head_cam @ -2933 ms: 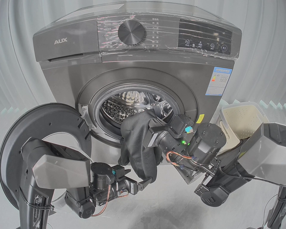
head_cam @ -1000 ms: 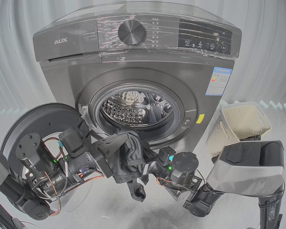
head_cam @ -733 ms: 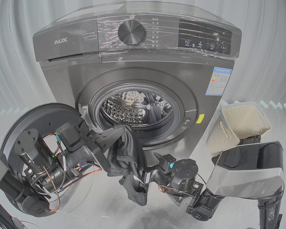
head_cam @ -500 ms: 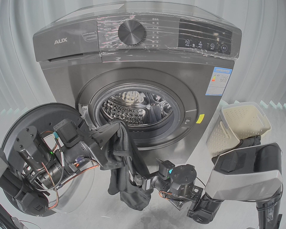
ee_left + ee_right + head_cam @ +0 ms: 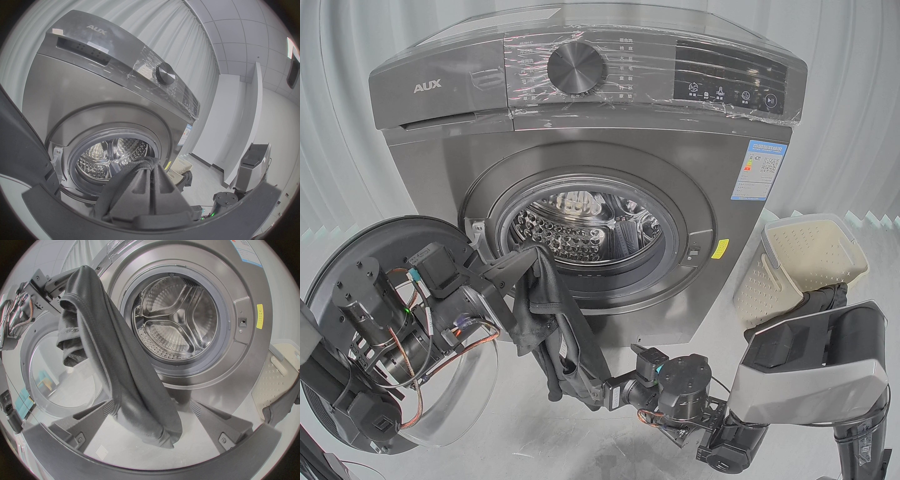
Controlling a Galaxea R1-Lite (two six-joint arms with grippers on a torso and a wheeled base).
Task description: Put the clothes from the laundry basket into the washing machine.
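Observation:
A dark grey garment (image 5: 553,325) hangs in front of the washing machine (image 5: 581,125), below the left rim of its open drum (image 5: 587,228). My left gripper (image 5: 530,255) is shut on the garment's top end, its fingers (image 5: 152,184) pressed together with cloth (image 5: 137,164) over the tip. My right gripper (image 5: 599,392) stands open low near the floor. The garment's lower end (image 5: 147,415) drapes between its spread fingers (image 5: 93,418). The cream laundry basket (image 5: 809,250) leans at the machine's right, with another dark garment (image 5: 825,295) at its lower edge.
The round machine door (image 5: 394,250) is swung open on the left, behind my left arm. The drum (image 5: 175,321) holds no clothes that I can see. Bare grey floor (image 5: 506,437) lies in front of the machine.
My left gripper has lifted the garment up and to the left, toward the drum's left rim. My right gripper has sunk lower, and the cloth now hangs stretched down to it.

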